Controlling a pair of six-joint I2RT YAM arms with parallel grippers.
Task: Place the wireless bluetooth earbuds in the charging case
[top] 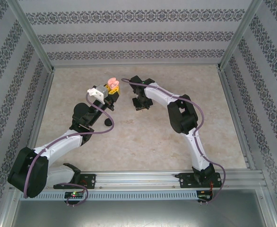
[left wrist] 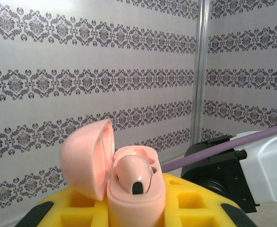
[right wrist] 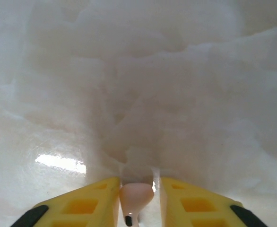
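At right gripper [right wrist: 138,187]: pale pink stemmed earbud [right wrist: 135,199] between closing fingers, dark stem tip; left gripper [left wrist: 136,197] clamps open pink case [left wrist: 88,159].

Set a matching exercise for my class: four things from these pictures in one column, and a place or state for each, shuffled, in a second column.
Column 1
1. pink charging case
2. earbud in the left wrist view
3. earbud in the right wrist view
4. small black round object

Column 2
A. between the fingers of the right gripper
B. lying on the table
C. lid open, held in the left gripper
D. seated in the case

Pairs: 1-C, 2-D, 3-A, 4-B
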